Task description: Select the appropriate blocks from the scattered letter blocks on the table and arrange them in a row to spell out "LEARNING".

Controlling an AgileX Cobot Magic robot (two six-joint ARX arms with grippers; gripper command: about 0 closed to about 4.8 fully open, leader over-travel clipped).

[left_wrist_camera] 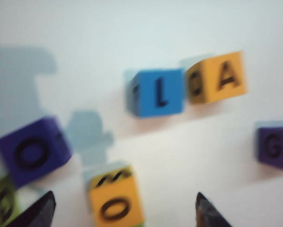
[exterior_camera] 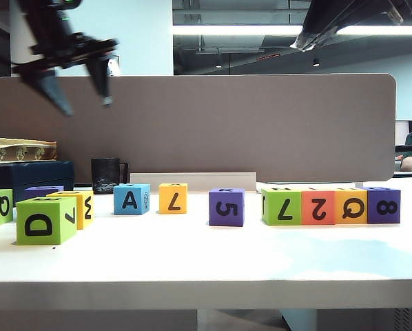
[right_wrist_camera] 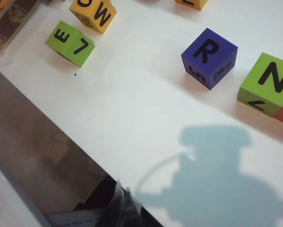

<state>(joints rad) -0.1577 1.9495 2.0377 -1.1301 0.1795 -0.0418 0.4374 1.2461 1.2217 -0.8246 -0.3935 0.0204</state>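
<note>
- Exterior view first: left gripper (exterior_camera: 78, 91) high at 10 o'clock, well above the table (exterior_camera: 206, 262), jaws spread wide, nothing between them.
- Right gripper (right_wrist_camera: 120, 208) only a dark tip low in the right wrist view; cannot tell whether open or closed. Right arm up at 1 o'clock in the exterior view, far from any block.
- Finished end of the row at 3 o'clock: 4 cubes touching side by side, green (exterior_camera: 281, 206), coral (exterior_camera: 317, 206), yellow-orange (exterior_camera: 351, 205), purple (exterior_camera: 383, 205).
- Purple R block (exterior_camera: 227, 206) just apart from that row, at its 9 o'clock side; R on top in the right wrist view, green N beside it.
- Likely next for the gap beside R: an A. Shows an A on top in the left wrist view: yellow-orange block (left_wrist_camera: 217, 78), touching or nearly touching the blue L block (left_wrist_camera: 158, 92).
- Deciding relation: that pair sits at about 5 o'clock from the left gripper in the exterior view, far below it and near the middle; left arm clearly the nearer one.
- No long axis on a cube; calls only for squaring the jaws to 2 opposite faces, the free side away from the blue neighbour.
- Green E block (right_wrist_camera: 70, 43) waiting well apart at the 9 o'clock end.
- Pose: left gripper pointing down, tips framing another yellow-orange O block (left_wrist_camera: 115, 201), not the wanted one.
</note>
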